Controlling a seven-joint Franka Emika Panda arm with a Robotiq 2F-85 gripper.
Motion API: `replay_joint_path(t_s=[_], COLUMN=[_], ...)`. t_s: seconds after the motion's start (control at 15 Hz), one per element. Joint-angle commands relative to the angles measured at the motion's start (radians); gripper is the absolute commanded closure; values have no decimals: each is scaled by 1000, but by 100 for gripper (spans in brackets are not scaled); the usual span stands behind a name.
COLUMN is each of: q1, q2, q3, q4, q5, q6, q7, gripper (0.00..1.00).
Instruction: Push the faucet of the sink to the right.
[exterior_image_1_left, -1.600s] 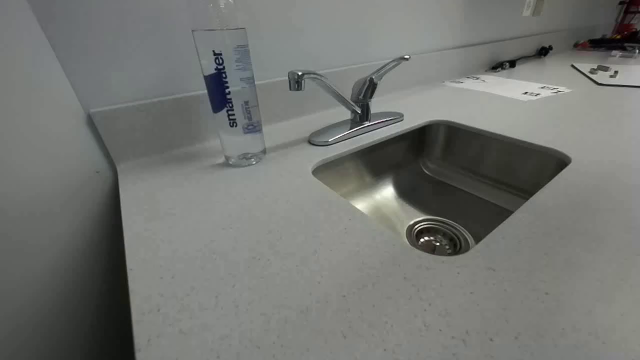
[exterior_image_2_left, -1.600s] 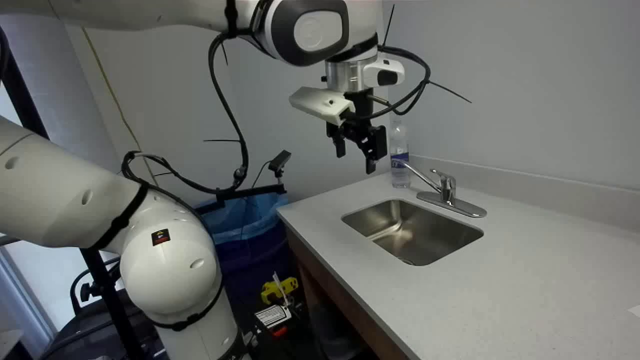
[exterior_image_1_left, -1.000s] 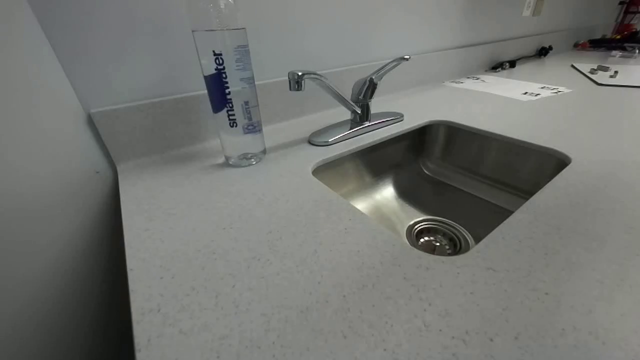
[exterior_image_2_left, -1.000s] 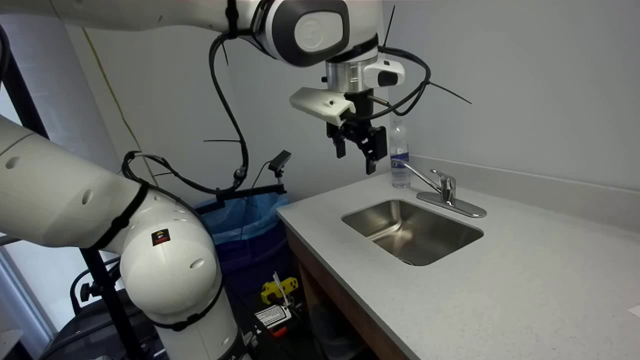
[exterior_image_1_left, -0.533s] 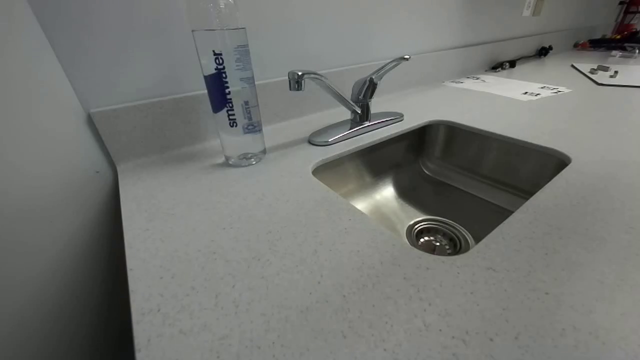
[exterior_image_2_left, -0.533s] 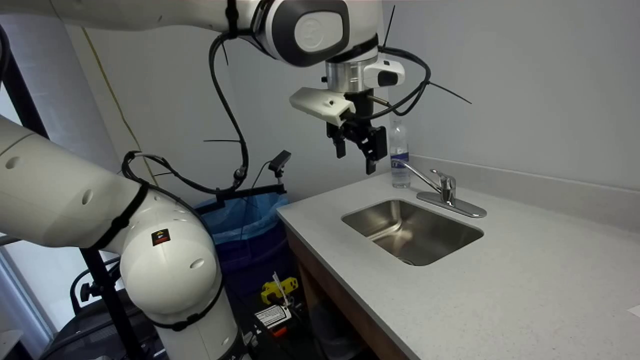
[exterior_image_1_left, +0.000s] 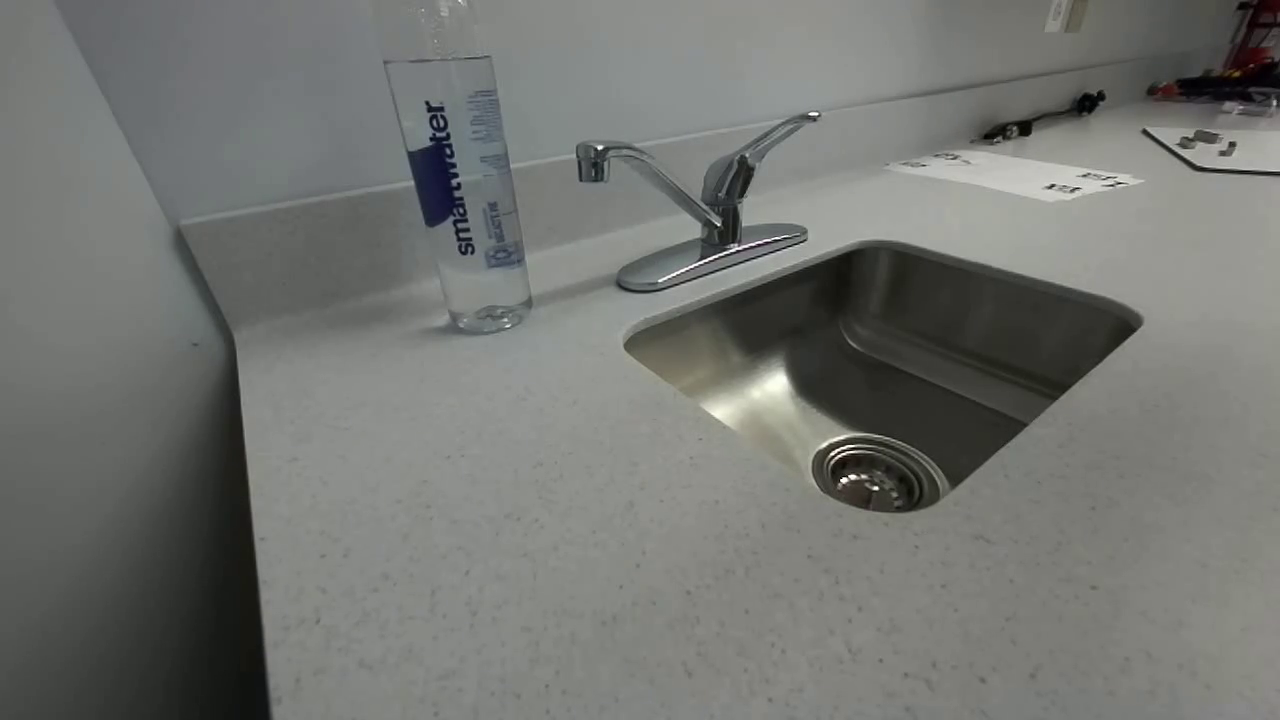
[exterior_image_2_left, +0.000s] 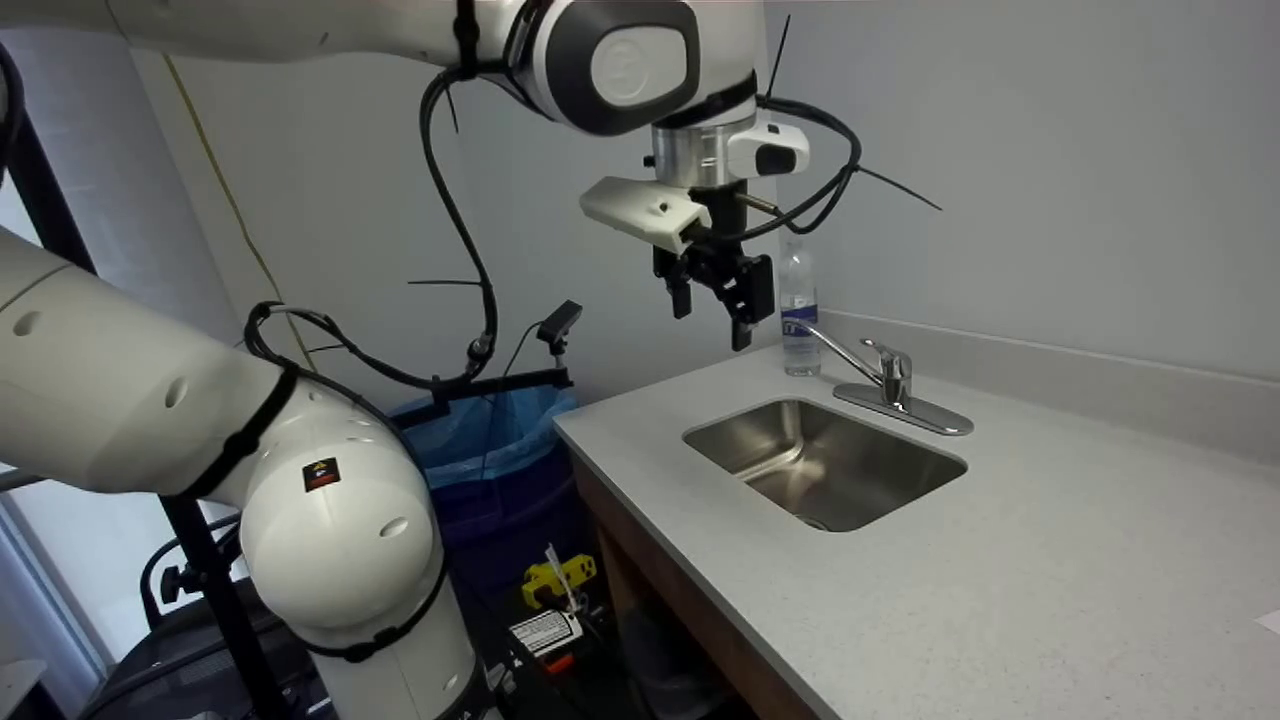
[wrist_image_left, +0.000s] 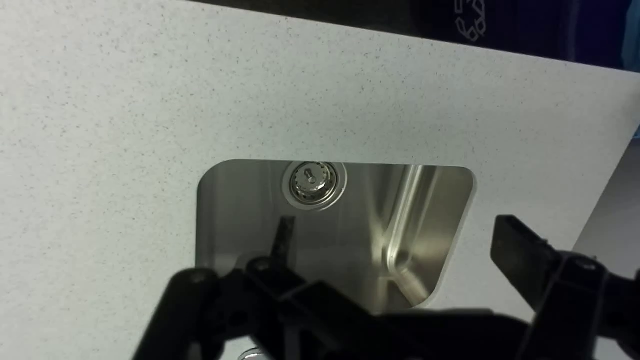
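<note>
The metal faucet (exterior_image_1_left: 728, 190) stands on its oval base plate behind the sink (exterior_image_1_left: 930, 365). In that exterior view its spout points left toward the bottle and its lever rises to the right. The faucet (exterior_image_2_left: 895, 382) and the sink (exterior_image_2_left: 830, 470) also show in an exterior view with the arm. My gripper (exterior_image_2_left: 711, 322) points down, open and empty, above the counter on the near side of the faucet, apart from it. In the wrist view my gripper (wrist_image_left: 395, 220) has its fingers wide apart over the sink (wrist_image_left: 350, 240); only a sliver of the faucet (wrist_image_left: 253, 354) shows at the bottom edge.
A clear bottle with a blue label (exterior_image_1_left: 465, 180) stands upright beside the spout; it also shows behind my gripper (exterior_image_2_left: 800, 345). A low backsplash (exterior_image_2_left: 1060, 375) runs along the wall. Paper sheets (exterior_image_1_left: 1010, 175) lie farther along the counter. A blue-lined bin (exterior_image_2_left: 490, 430) stands beyond the counter's edge.
</note>
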Motion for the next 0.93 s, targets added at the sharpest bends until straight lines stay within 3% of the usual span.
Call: replay_joint_path(t_s=[0.0, 0.2, 0.87], q1=[-3, 15, 35], q2=[78, 188, 560], q3=[32, 70, 190], q4=[22, 51, 312], q5=[2, 7, -11], q6=[31, 71, 184], q7=[-11, -1, 13], gripper=[0, 0, 0])
